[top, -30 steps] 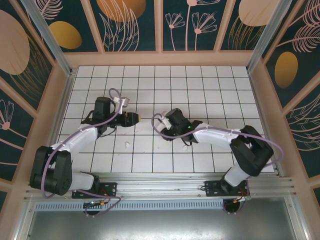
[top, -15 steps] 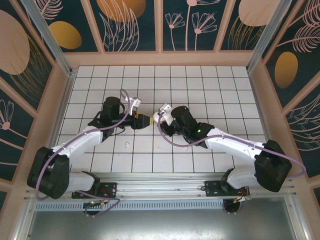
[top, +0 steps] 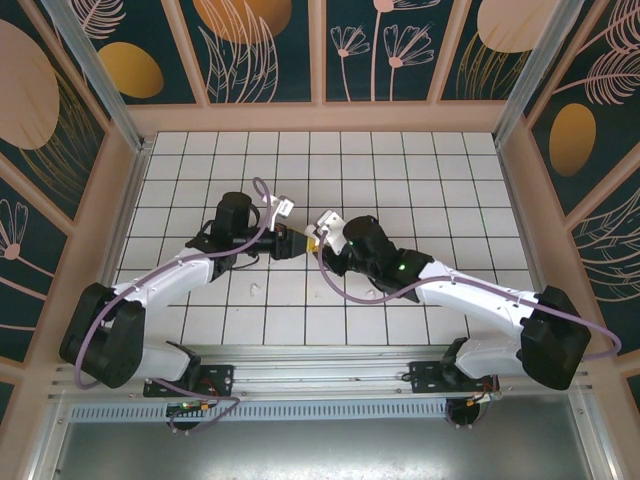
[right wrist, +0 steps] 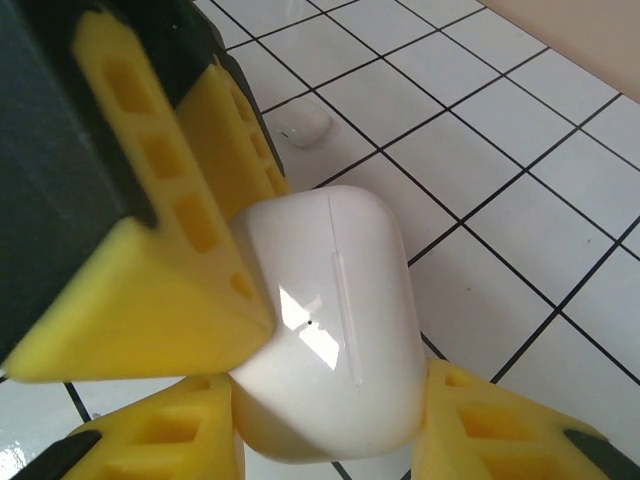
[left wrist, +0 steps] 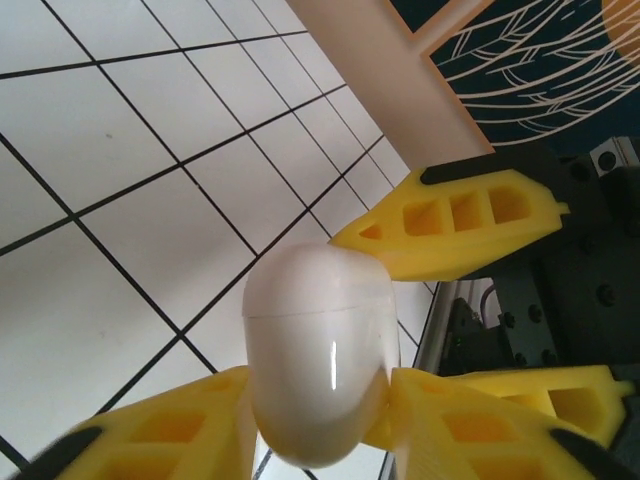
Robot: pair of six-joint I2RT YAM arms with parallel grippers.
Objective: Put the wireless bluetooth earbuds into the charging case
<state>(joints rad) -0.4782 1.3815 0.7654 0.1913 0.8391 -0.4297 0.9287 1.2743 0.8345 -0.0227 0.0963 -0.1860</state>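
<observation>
Scene: Two arms are pictured meeting gripper to gripper over the middle of the white tiled bench (top: 400, 170).
Charging case: A white, rounded charging case (left wrist: 318, 365) is held clear of the bench between the two grippers, at the centre of the scene. Its lid is shut and the seam line is unbroken.
Left gripper: The left gripper (left wrist: 320, 405) is closed on one end of the case, with a yellow finger pressed against each side.
Right gripper: The right gripper (right wrist: 330, 400) is clamped on the same case from the opposite end, so the case is shared by both.
Earbuds: Two tiny white pieces, taken to be earbuds, lie on the tiles to the near left and near right of the grippers, well apart from the case.
Done so far: The case is judged to have been picked up and braced between both grippers, as if for opening.
Left to do: The lid is yet to be opened, and the two loose earbuds are yet to be picked up and seated. Whether anything already sits inside cannot be told while the lid is shut.
Progress: The task is judged to be at an early stage.
</observation>
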